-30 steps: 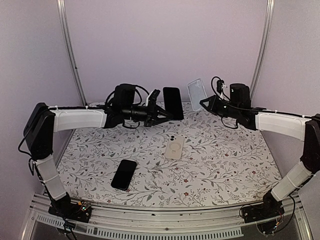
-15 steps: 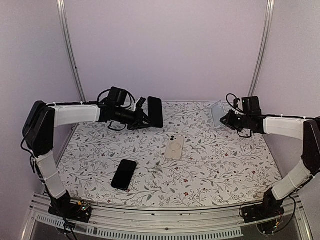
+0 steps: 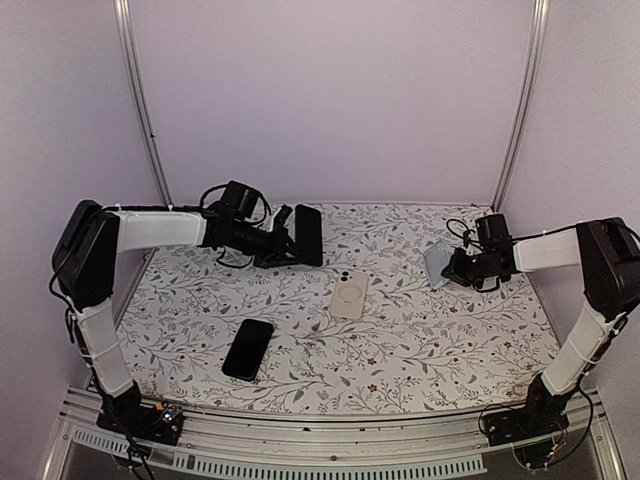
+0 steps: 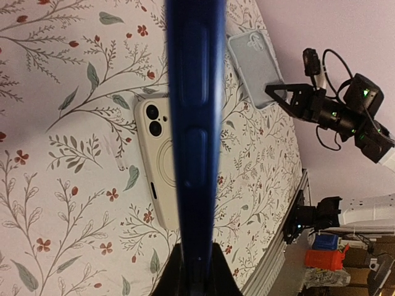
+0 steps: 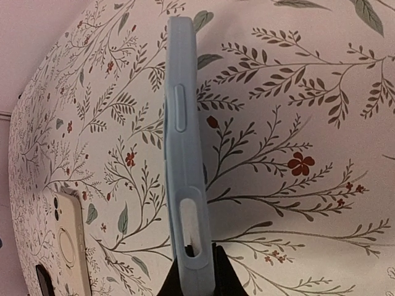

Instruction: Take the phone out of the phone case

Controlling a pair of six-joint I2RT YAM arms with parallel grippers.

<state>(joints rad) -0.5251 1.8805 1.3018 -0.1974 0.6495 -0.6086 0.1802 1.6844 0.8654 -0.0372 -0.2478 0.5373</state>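
Observation:
My left gripper (image 3: 290, 240) is shut on a dark blue phone (image 3: 308, 235), held on edge well above the table at the back left. In the left wrist view the phone (image 4: 195, 123) runs up the middle from my gripper (image 4: 195, 271). My right gripper (image 3: 452, 267) is shut on an empty light blue case (image 3: 436, 264), low over the table at the right. In the right wrist view the case (image 5: 184, 160) stands edge-on from my gripper (image 5: 196, 271). The two arms are far apart.
A cream phone case (image 3: 349, 294) with a ring mark lies face down in the middle of the floral tablecloth (image 3: 440, 340); it also shows in the left wrist view (image 4: 157, 160). A black phone (image 3: 248, 348) lies at the front left.
Both arms have come down and apart: the left gripper moved left and down with the phone, the right gripper moved right and down to the table with the blue case.

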